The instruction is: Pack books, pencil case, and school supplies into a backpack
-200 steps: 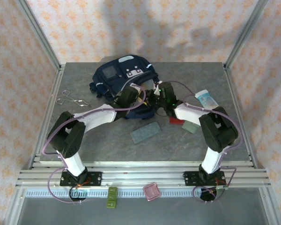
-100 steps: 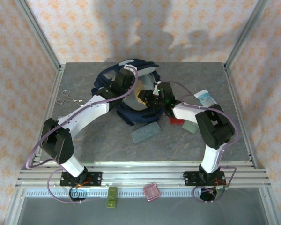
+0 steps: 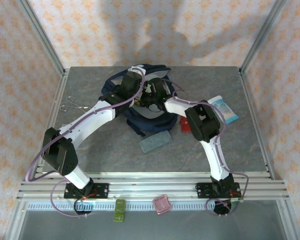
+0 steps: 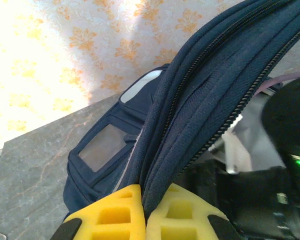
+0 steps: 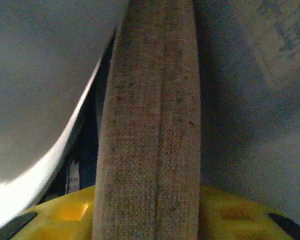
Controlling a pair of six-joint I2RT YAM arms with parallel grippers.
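The bench is a grey, stone-patterned slab with a metal rail along its near edge. A navy backpack sits at the far middle. Just near of it, a slim grey-blue pencil case lies flat and slightly askew, close to the bag's near edge. To the right of the bag is a small red piece, partly covered. Further right, a white-and-blue tube lies at a slant. Metal scissors lie by themselves at the far left, well apart from the rest.
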